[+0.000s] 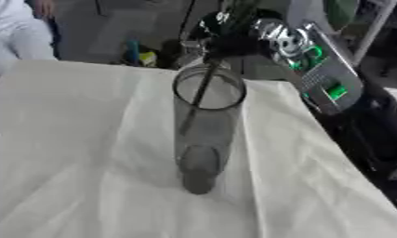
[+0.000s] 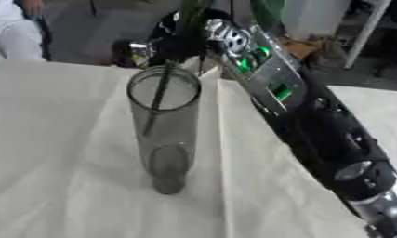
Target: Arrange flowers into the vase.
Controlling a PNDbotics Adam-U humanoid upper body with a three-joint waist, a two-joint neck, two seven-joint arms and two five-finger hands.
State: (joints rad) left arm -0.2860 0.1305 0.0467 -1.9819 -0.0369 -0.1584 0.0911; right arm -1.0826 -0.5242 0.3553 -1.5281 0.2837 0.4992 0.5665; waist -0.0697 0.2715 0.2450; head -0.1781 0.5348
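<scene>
White-draped table [image 1: 63, 153] — dark grey floor [image 1: 112, 32] beyond.

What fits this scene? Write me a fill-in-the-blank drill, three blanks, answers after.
1. The clear vase stands upright on a white ___.
2. The lower end of the dark stem is ___ the vase.
3. The hand holding the stem above the rim is the robot's ___ one.
Answers: cloth; inside; right.

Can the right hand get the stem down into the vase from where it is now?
Probably yes: the right hand holds the stem above the vase, its lower end already inside the open rim, nothing blocking.
</scene>
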